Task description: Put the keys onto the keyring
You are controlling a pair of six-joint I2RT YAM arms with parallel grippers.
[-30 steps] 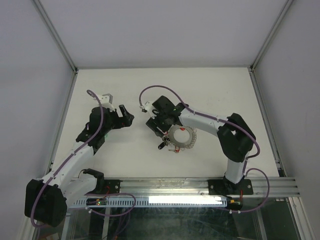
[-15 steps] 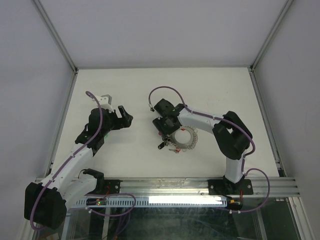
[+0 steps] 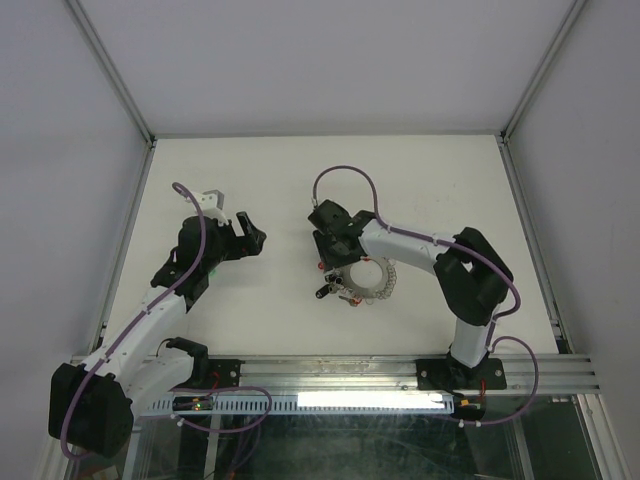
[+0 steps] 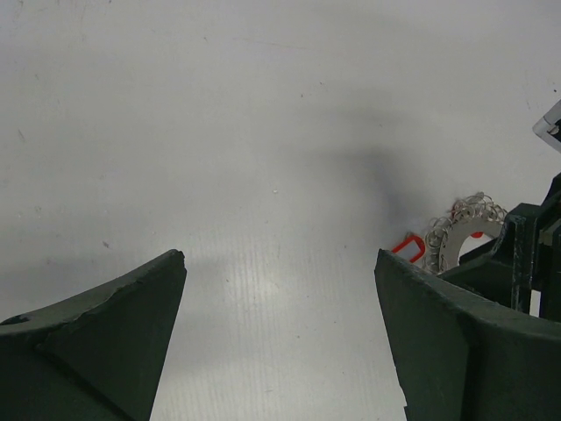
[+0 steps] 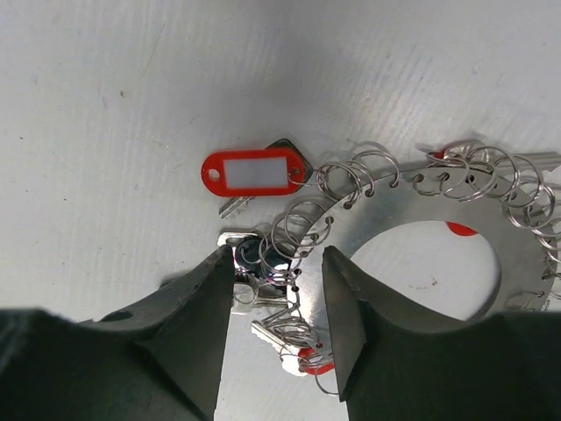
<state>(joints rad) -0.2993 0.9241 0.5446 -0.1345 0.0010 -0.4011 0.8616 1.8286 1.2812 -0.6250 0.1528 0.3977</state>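
The keyring (image 5: 412,210) is a flat grey metal ring lying on the table, with many small wire rings and silvery keys around its rim. It also shows in the top view (image 3: 370,282) and the left wrist view (image 4: 469,230). A red tag (image 5: 254,173) with a small key lies at its edge. A red-headed key (image 5: 308,354) lies in a tangle of rings. I cannot make out a green key. My right gripper (image 5: 279,259) is part shut, and its jaws straddle the ring's edge and a dark-headed piece (image 5: 259,253). My left gripper (image 3: 249,231) is open, empty and well left of the ring.
The white table (image 3: 250,170) is fenced by metal frame posts and grey walls. A small black piece (image 3: 321,292) lies just left of the keyring. A purple cable (image 3: 345,180) loops above the right wrist.
My right gripper has turned and shifted right, settling over the keyring's left edge. Its cable loop has swung right. My left arm has barely moved.
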